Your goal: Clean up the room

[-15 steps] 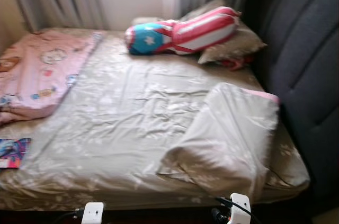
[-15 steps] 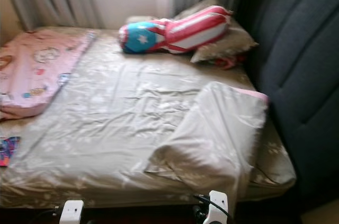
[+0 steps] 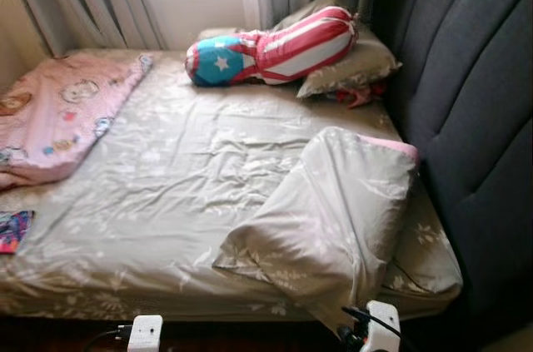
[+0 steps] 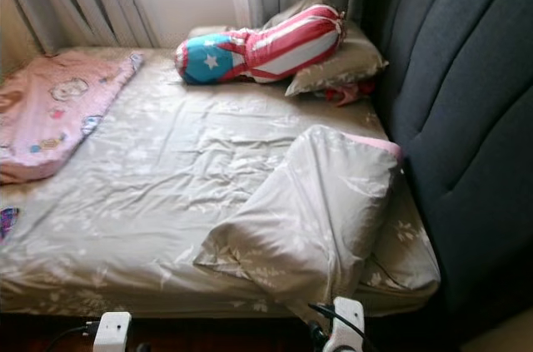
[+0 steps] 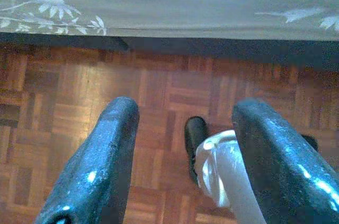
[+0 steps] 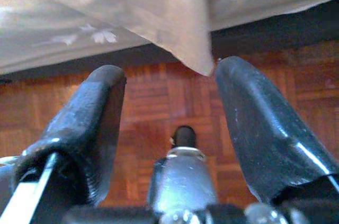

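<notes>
Grey pillow (image 3: 333,219) overhangs bed (image 3: 166,202) edge — both grippers apparently open below.

Pillow (image 3: 333,219) on bed (image 3: 166,202) front right; blanket (image 3: 58,111) far left.

no readable text, labels or numbers; white star emblem on bolster (image 3: 271,47) only.

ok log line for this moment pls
phase: facing bed | left gripper: open, idle | right gripper: open, idle | nearest: grey pillow
</notes>
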Controlling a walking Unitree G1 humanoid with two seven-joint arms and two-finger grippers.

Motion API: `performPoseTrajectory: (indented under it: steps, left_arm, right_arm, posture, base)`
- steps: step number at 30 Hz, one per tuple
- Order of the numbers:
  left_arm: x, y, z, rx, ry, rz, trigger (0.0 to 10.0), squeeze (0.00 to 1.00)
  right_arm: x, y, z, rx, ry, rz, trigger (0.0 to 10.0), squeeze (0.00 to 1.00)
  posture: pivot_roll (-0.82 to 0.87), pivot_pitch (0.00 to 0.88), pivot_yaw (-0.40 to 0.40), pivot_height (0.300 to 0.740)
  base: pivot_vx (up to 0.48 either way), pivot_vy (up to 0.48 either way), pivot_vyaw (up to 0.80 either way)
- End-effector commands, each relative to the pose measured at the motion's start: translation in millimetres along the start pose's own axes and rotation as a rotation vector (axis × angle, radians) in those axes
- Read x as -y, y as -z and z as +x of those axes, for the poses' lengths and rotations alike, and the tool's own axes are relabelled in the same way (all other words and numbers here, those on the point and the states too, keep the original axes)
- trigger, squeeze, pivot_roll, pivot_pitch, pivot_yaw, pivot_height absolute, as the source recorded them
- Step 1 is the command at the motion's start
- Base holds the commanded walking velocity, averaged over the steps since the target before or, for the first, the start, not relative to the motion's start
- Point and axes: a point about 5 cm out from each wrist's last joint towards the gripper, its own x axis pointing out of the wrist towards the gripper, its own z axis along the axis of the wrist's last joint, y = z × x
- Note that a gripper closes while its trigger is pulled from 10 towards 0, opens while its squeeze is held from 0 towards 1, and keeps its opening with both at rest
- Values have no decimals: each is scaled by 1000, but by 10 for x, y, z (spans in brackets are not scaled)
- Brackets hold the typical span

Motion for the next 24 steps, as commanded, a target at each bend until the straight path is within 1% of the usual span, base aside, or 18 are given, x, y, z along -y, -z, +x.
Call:
performPoseTrajectory:
  steps: [1,6,8,14,21,24]
  left_arm:
    - [-51,49,-16,-18,-10,-11,10000,0]
    - [-51,83,-24,-31,-6,-22,10000,0]
    - [-51,89,-26,-33,-9,-21,10000,0]
    - [-37,100,-28,-34,-8,-27,10000,0]
    - [7,90,-25,-22,7,-32,10000,0]
    - [22,84,-24,-16,18,-34,10000,0]
  right_arm:
    - [-28,-21,8,6,-6,1,10000,0]
    - [-25,-13,6,4,-7,-1,10000,0]
    - [-21,-7,5,0,-4,1,10000,0]
    - [-15,-4,3,-4,-8,-14,10000,0]
    - [-8,-2,0,3,-8,-12,10000,0]
    - [-5,-2,-1,5,-10,-14,10000,0]
  posture:
    - [89,0,-21,740]
    - [85,0,-23,740]
    - [86,0,-25,740]
    - [87,0,-28,740]
    - [92,0,-33,740]
    - [93,0,-35,740]
  base:
    - [0,0,0]
    - [0,0,0]
    - [304,0,0]
    - [398,0,-761]
    - [371,0,0]
    - [85,0,0]
